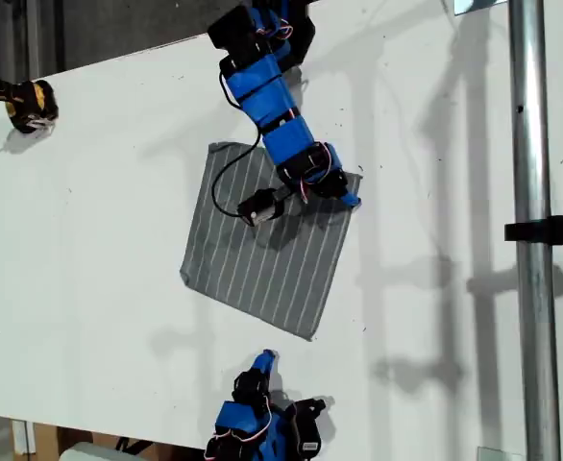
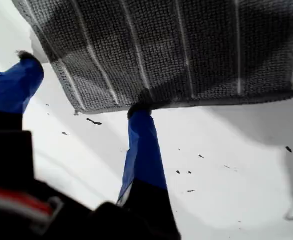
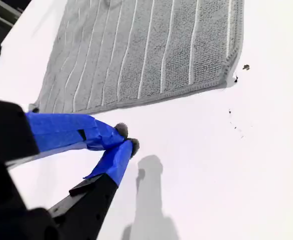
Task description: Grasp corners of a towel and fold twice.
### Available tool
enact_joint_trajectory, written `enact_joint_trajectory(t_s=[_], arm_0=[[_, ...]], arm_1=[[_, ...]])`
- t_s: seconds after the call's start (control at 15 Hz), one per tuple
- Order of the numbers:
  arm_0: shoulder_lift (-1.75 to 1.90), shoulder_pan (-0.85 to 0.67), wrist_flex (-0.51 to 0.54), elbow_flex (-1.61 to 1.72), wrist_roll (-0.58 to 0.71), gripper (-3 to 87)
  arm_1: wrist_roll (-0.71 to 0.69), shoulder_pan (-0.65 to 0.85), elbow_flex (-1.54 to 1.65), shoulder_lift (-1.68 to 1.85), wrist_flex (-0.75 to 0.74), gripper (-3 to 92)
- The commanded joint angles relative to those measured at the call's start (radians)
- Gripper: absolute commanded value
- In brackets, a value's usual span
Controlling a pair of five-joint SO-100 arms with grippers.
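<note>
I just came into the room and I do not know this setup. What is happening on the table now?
Two blue robot arms work on a grey cloth with thin white stripes, lying flat on the white table. My first gripper is at the cloth's corner on the exterior view's upper right, jaws open, one finger touching the edge. My second gripper waits shut on the bare table, just short of the cloth's near edge. No fold is made yet.
</note>
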Motion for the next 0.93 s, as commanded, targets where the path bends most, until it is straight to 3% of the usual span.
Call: enact_joint_trajectory(t_s=[0.0, 0.13, 0.27, 0.53, 0.73, 0.87], arm_0=[[0.003, 0.012, 0.003, 0.002, -0.009, -1.4], [0.003, 0.012, 0.003, 0.002, -0.009, -1.4], [0.003, 0.012, 0.003, 0.002, -0.009, -1.4], [0.003, 0.026, 0.003, 0.002, -0.038, -1.4], [0.003, 0.046, -0.081, -0.032, -0.040, -1.6], [-0.018, 0.061, -0.071, -0.138, -0.066, -1.6]], arm_1=[[-0.009, 0.009, -0.040, -0.017, -0.026, 32.6], [-0.015, 0.008, -0.040, -0.049, -0.054, 23.4], [-0.015, 0.008, -0.040, -0.051, -0.071, 2.4], [-0.023, 0.003, -0.041, -0.051, -0.091, -0.1], [-0.028, -0.002, -0.041, -0.057, -0.100, -0.1], [-0.031, -0.002, -0.041, -0.066, -0.121, -0.1]])
